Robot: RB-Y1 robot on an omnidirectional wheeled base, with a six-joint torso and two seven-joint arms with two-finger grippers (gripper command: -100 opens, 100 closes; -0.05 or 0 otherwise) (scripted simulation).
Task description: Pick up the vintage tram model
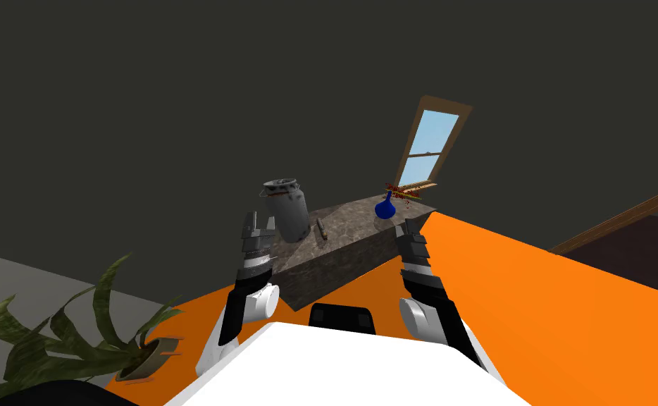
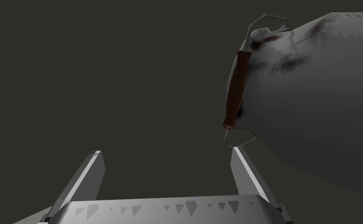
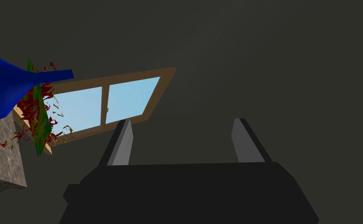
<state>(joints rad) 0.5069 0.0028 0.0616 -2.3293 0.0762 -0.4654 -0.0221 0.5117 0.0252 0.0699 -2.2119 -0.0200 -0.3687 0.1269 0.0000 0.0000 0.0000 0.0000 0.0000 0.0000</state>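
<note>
both stand open and empty: left gripper [image 2: 166,152] just beside the grey can [image 1: 287,210], right gripper [image 3: 181,122] well apart from it. the tram model [image 1: 322,228], seemingly the slim brown bar just beside the can, lies untouched; reach, grip and lift are not yet done.

Dim overall; flat, even render light. Walls [image 1: 179,106] uniform dark olive-grey. Brightest patches: pale blue window [image 1: 430,144], saturated orange floor [image 1: 546,303]. Stone table [image 1: 349,240] lighter on top, darker on near side. Soft gradient shading across grey can [image 2: 313,97]. Pale sheen along left gripper [image 2: 165,151] blades. Head view rolled, splayed toward corners.
</note>
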